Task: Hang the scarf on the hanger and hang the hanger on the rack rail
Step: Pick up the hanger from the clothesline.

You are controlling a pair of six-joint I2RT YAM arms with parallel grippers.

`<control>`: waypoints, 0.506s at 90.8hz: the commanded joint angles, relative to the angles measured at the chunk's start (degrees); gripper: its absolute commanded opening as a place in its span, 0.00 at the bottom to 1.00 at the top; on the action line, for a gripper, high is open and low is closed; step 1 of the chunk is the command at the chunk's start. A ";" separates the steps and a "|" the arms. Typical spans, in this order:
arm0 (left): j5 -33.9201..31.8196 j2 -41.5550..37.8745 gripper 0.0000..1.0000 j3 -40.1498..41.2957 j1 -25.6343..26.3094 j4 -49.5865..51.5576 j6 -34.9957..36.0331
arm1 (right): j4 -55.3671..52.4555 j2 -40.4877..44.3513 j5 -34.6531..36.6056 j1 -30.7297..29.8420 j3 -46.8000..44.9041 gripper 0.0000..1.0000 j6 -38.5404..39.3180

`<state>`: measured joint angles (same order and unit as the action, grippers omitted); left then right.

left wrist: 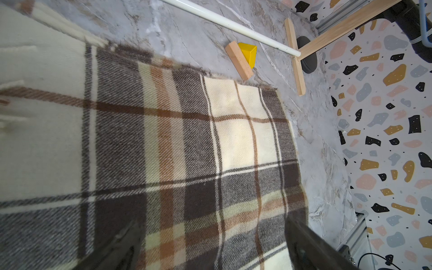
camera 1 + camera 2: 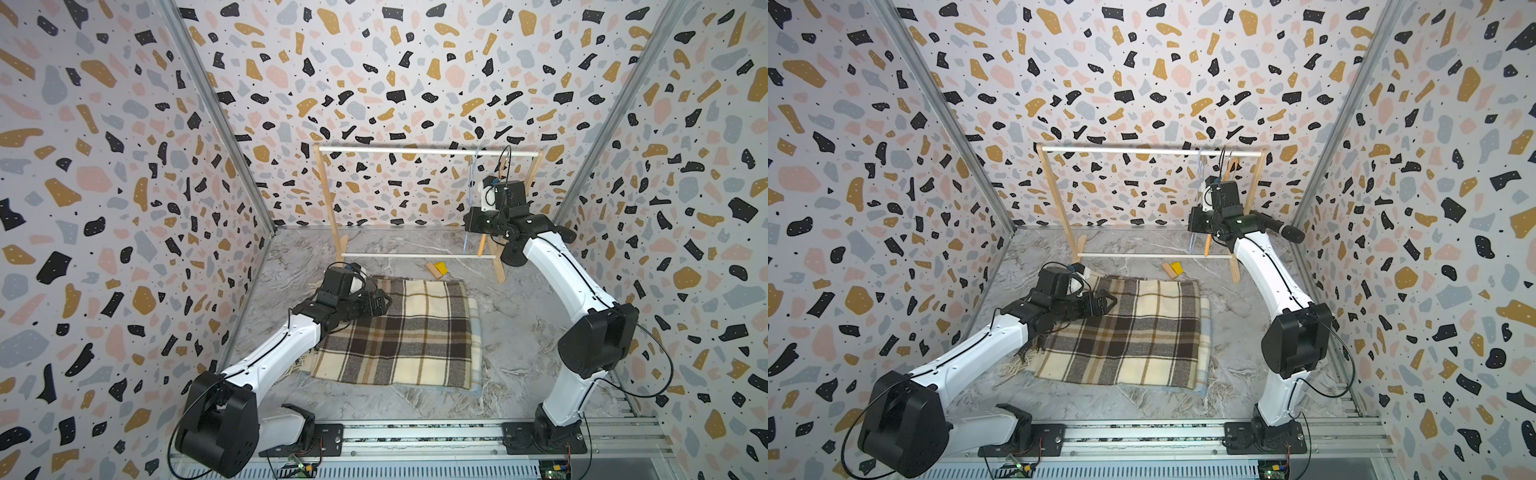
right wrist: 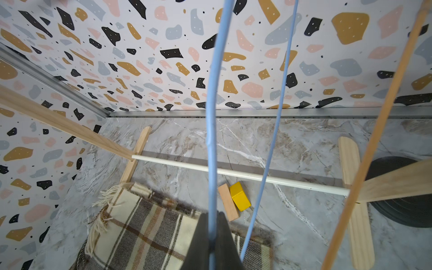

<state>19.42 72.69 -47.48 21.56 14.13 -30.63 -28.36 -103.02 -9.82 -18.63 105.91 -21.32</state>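
Two grippers: the right gripper (image 2: 471, 221), right of centre in a top view, clamps the blue hanger (image 2: 471, 187); the left gripper (image 2: 385, 301), jaws spread wide, is over the plaid scarf (image 2: 415, 332).

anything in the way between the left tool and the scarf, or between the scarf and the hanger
Nothing visible. The left tool hangs open right over the plaid scarf. The wooden block and yellow block lie past the scarf's far edge, toward the blue hanger that the right tool grips; a lifted scarf should clear them.
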 commanded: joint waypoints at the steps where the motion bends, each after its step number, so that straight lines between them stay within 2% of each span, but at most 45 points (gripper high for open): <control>1: -0.36 -1.73 0.98 -1.44 0.22 1.07 1.57 | 2.89 4.16 -1.07 -0.68 1.94 0.00 3.06; 17: -2.61 -4.85 0.98 -4.13 0.19 6.11 3.89 | 5.06 6.06 -2.73 -2.15 1.95 0.00 5.84; 33: -6.11 -9.67 0.99 -8.74 0.07 13.93 7.29 | 4.18 6.97 -1.47 -4.19 1.35 0.00 6.76; 46: -7.91 -13.66 1.00 -13.62 -0.01 21.22 9.31 | 6.09 9.91 1.78 -6.86 -4.57 0.00 5.98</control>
<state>14.06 62.28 -56.47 21.54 28.99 -24.60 -25.06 -97.60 -10.52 -23.53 104.77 -16.10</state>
